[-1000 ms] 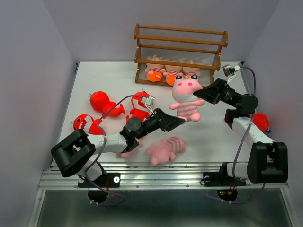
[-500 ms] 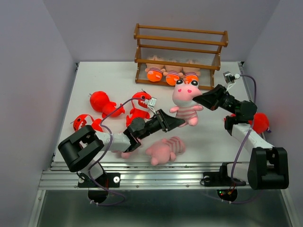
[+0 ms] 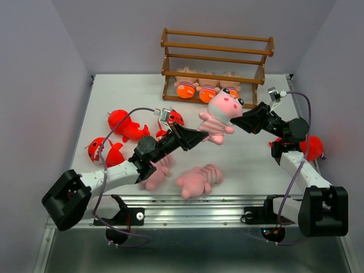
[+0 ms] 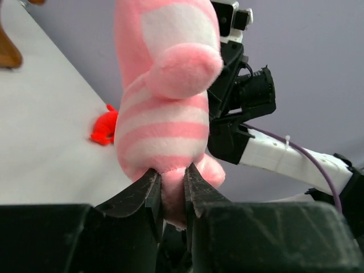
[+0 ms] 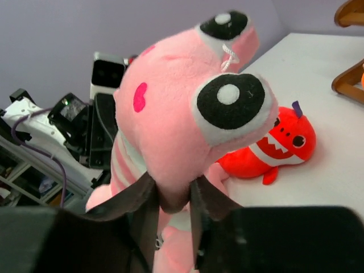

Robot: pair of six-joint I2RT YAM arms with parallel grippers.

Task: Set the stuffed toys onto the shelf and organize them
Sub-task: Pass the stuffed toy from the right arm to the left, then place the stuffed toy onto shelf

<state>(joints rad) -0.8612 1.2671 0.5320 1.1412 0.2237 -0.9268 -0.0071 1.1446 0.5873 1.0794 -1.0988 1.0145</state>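
Observation:
A pink striped toy hangs tilted in the air in front of the shelf, stretched between both grippers. My left gripper is shut on its lower end, with plush squeezed between the jaws at the left gripper. My right gripper has its jaws on either side of the toy's head, and plush fills the gap at the right gripper. Three orange-footed dolls sit on the shelf's bottom tier. Two more pink toys lie near the front edge.
Red sharks lie on the table: two at the left, one behind the left arm and one at the right edge behind the right arm. The shelf's upper two tiers hold nothing.
The left gripper closed on the pink toy's lower end and the toy rose and tipped toward the shelf. The right jaws have widened slightly around its head.

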